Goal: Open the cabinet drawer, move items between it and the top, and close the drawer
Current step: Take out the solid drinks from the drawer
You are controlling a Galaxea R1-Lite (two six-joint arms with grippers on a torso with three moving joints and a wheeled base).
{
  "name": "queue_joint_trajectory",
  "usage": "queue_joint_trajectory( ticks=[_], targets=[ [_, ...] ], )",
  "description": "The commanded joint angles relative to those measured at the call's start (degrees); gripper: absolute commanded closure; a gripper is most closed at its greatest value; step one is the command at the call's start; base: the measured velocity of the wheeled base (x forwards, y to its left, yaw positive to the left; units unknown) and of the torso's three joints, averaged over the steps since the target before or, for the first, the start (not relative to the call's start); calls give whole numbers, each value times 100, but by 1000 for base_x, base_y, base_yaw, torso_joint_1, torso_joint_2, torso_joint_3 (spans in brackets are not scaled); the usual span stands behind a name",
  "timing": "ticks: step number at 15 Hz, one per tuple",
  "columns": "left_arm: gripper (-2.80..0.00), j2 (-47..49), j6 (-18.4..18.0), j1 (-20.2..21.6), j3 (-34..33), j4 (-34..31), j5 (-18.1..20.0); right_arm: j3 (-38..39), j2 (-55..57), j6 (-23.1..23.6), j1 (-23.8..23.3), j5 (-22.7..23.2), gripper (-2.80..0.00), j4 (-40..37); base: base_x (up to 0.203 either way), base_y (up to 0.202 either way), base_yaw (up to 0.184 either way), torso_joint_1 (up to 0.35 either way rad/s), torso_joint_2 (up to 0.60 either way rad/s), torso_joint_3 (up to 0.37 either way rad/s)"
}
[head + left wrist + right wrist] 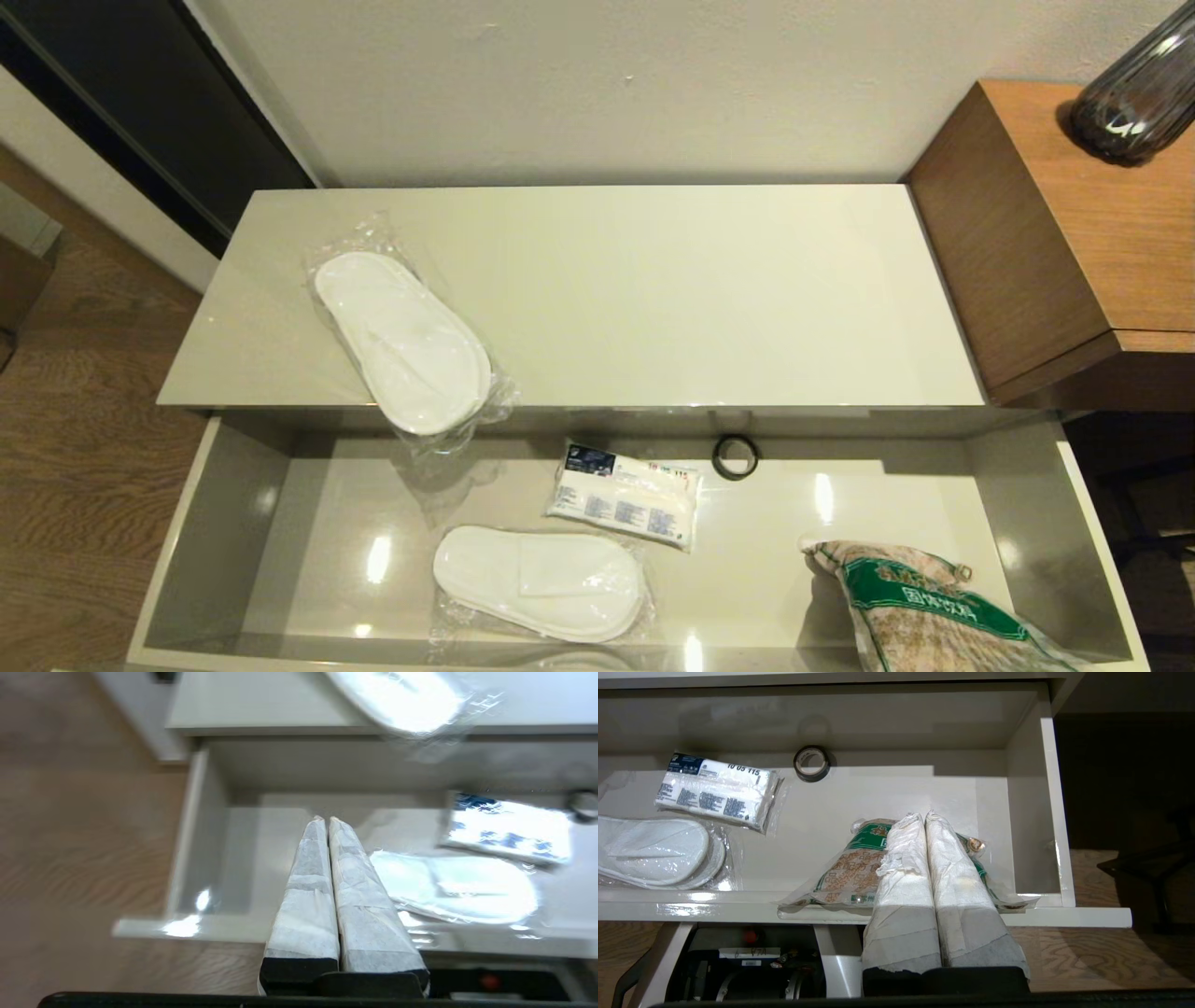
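Fingers of left gripper (326, 820) pressed together, empty, above the near left part of the cabinet drawer (177, 560). Fingers of right gripper (923, 815) likewise pressed together, gripping nothing, over the grain bag (920, 597) in the drawer's near right corner. Drawer pulled fully out. Inside: one sealed slipper pair (540, 581) near the front middle, white packet with blue print (624, 493) behind it, black tape roll (735, 456) toward the back. Second slipper pair (403, 341) on the top (672, 280), overhanging its front edge above the drawer.

One slipper pair (403, 342) on the top (653, 280), another (539, 581) in drawer (233, 523).
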State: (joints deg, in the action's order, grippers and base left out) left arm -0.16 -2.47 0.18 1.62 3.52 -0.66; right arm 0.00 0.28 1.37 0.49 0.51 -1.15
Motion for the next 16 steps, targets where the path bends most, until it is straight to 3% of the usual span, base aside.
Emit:
queue_joint_trajectory(
  ticks=[1,10,13,16],
  targets=[
    [0,16,42,0,-92,-495,150,0,8,-5,4,2,0,0,0,0,0,0,0,0],
    [0,16,116,0,-153,-317,224,0,8,4,-2,2,0,0,0,0,0,0,0,0],
    [0,16,116,2,-153,-317,224,-32,8,392,4,45,0,-109,0,0,0,0,0,0],
    [0,16,117,3,-153,-317,220,-37,8,443,2,37,0,-81,0,0,0,0,0,0]
  ],
)
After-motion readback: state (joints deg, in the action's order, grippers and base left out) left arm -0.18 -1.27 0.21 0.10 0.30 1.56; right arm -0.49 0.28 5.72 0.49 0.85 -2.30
